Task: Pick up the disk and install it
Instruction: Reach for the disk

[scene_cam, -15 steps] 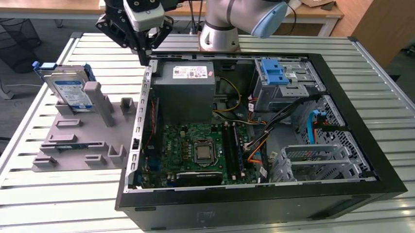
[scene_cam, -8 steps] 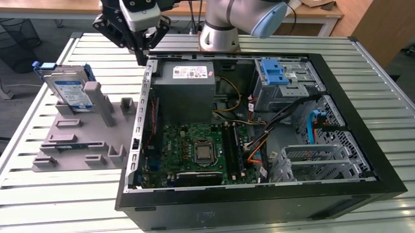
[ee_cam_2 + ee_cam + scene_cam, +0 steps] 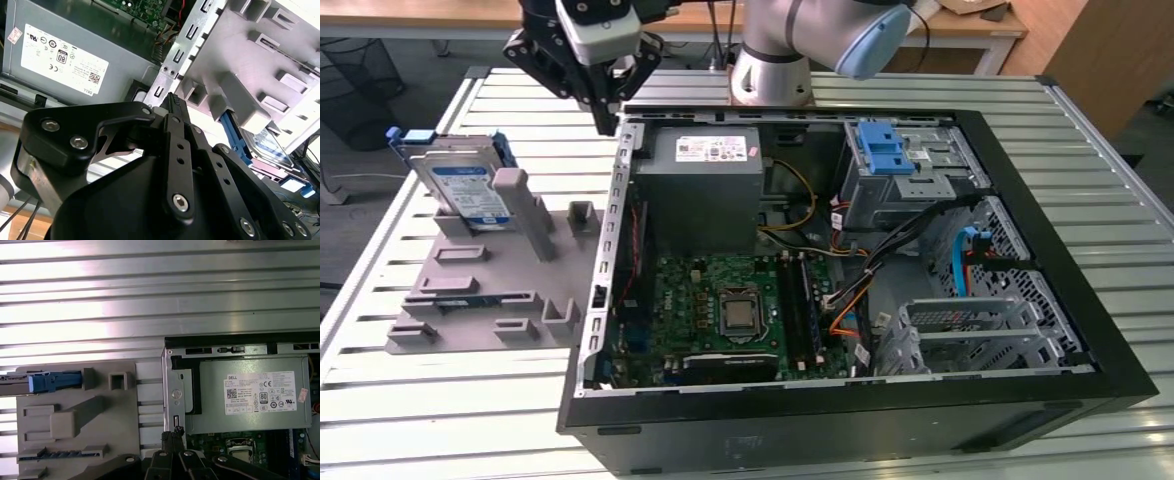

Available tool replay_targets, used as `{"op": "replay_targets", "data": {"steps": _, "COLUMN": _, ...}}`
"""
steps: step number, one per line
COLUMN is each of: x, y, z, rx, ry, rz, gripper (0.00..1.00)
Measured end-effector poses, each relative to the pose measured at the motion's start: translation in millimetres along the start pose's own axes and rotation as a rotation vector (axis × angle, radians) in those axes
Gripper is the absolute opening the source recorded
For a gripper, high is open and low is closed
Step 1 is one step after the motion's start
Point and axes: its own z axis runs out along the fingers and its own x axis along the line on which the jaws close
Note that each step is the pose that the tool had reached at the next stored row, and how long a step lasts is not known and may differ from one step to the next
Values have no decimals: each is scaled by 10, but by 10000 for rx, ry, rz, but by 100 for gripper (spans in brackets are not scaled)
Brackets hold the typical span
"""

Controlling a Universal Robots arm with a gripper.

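The disk [image 3: 464,188], a silver drive with a white-and-blue label and a blue carrier frame, stands on edge in the grey holder [image 3: 487,290] at the exterior view's left. In the first wrist view the disk [image 3: 47,382] shows edge-on with its blue frame; in the second wrist view the disk [image 3: 272,147] lies beyond the holder. My gripper [image 3: 606,122] hangs above the far left corner of the open computer case [image 3: 1067,250], between case and holder, apart from the disk. Its black fingers [image 3: 175,434] are pressed together with nothing between them; the gripper [image 3: 173,98] looks the same in the second wrist view.
The case lies on its side on a slatted metal table [image 3: 427,400]. Inside are the grey power-supply box [image 3: 707,175], a green motherboard [image 3: 727,310], coloured cables and a drive cage with a blue latch [image 3: 887,150]. The holder has several upright blocks [image 3: 514,195].
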Motion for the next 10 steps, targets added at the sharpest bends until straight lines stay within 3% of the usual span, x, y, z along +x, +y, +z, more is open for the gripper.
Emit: {"op": "replay_targets", "data": {"steps": 10, "x": 77, "y": 6, "z": 6, "rx": 0, "ry": 0, "rz": 0, "gripper": 11}}
